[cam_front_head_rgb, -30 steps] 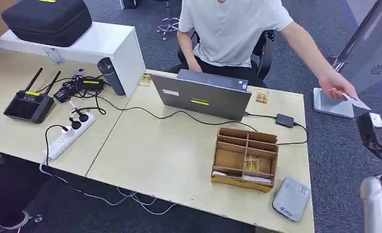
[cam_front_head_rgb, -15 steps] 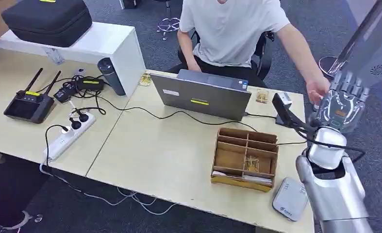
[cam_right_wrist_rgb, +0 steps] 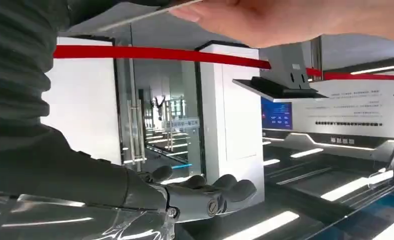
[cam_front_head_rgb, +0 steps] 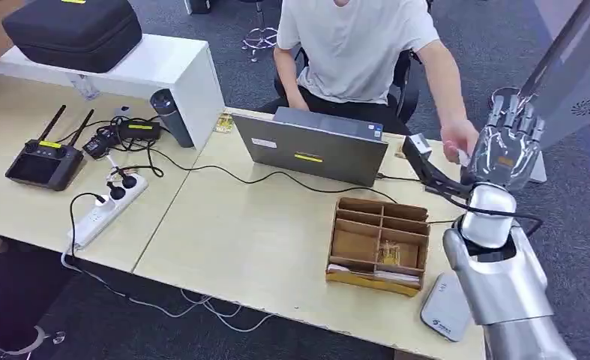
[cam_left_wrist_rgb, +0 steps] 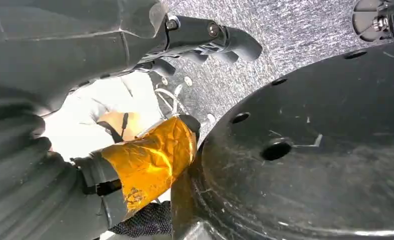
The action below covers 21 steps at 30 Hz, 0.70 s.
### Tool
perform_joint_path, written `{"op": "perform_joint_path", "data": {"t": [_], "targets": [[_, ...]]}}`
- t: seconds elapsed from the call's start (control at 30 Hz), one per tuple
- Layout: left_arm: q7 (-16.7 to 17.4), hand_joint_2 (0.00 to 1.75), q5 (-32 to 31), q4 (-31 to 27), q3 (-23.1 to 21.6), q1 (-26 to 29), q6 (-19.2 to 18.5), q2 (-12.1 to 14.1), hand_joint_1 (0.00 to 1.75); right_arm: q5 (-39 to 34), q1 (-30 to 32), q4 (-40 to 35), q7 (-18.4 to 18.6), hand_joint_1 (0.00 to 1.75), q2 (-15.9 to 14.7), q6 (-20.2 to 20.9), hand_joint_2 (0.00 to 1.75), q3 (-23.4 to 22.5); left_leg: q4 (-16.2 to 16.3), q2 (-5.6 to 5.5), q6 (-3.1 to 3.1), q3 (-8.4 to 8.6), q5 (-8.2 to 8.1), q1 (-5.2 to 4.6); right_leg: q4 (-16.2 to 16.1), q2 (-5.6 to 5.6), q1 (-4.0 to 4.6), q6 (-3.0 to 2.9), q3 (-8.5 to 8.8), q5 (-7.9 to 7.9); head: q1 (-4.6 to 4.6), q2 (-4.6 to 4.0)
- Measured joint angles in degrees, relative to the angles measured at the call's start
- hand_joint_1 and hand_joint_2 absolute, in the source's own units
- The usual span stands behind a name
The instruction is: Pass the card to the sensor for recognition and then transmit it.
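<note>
Right hand (cam_front_head_rgb: 510,150): raised beside the counter (cam_front_head_rgb: 277,232), fingers (cam_right_wrist_rgb: 220,192) apart, holding nothing. Card (cam_right_wrist_rgb: 139,14): held by the person's hand (cam_front_head_rgb: 459,141), just beside it. Left hand (cam_left_wrist_rgb: 205,42): hanging, grip cannot be told. Handover not yet done; sensor (cam_front_head_rgb: 447,306) pass and transmission remain.

Right wrist view: robot's right hand (cam_right_wrist_rgb: 205,192) comes in low, dark grey fingers (cam_right_wrist_rgb: 235,189) extended side by side, nothing between them. Grey ribbed cover (cam_right_wrist_rgb: 19,75) takes up the near side of the frame. A person's bare hand (cam_right_wrist_rgb: 290,20) sits along the opposite edge, pinching a thin flat card seen edge-on (cam_right_wrist_rgb: 139,14), apart from the robot's fingers. Behind: white pillar (cam_right_wrist_rgb: 232,115), red horizontal stripe (cam_right_wrist_rgb: 134,53), glass door with long metal handles (cam_right_wrist_rgb: 132,132), grey bracket-mounted plate (cam_right_wrist_rgb: 282,82), blue lit screen (cam_right_wrist_rgb: 277,115).
</note>
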Motion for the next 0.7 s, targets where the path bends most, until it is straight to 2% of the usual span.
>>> {"op": "perform_joint_path", "data": {"t": [0.2,0.23,0.43,0.7], "targets": [[0.0,1.75,0.0,0.2,0.0,0.0,0.0,0.0,0.0,0.0,-0.6,2.1,0.1,0.0,0.1,-0.1,1.75,0.0,0.0,0.0,0.0,0.0,0.0,0.0,0.0,0.0,0.0,0.0,-0.01,0.0,0.0,0.0],[0.0,1.75,0.0,0.2,0.0,0.0,0.0,0.0,0.0,0.0,-0.7,2.4,0.1,1.75,0.1,-0.1,1.75,0.0,0.0,0.0,0.0,0.0,0.0,0.0,0.0,0.0,0.0,0.0,-0.01,0.0,0.0,-0.02],[-0.1,1.75,-0.3,0.2,0.0,0.0,-0.1,0.2,0.0,0.0,-0.9,4.4,-2.0,1.75,0.6,-1.3,1.75,-1.6,0.0,0.0,0.0,-0.01,0.0,0.0,0.0,0.0,0.0,0.0,-0.01,0.0,0.0,0.0],[-0.5,1.75,-0.9,0.3,0.0,0.0,-0.5,0.3,0.0,0.0,-2.0,7.9,-3.0,1.75,0.9,-3.7,1.75,-4.0,0.0,0.0,0.0,0.0,0.0,0.0,0.0,0.0,0.0,0.0,-0.01,0.0,0.02,0.0]]}}
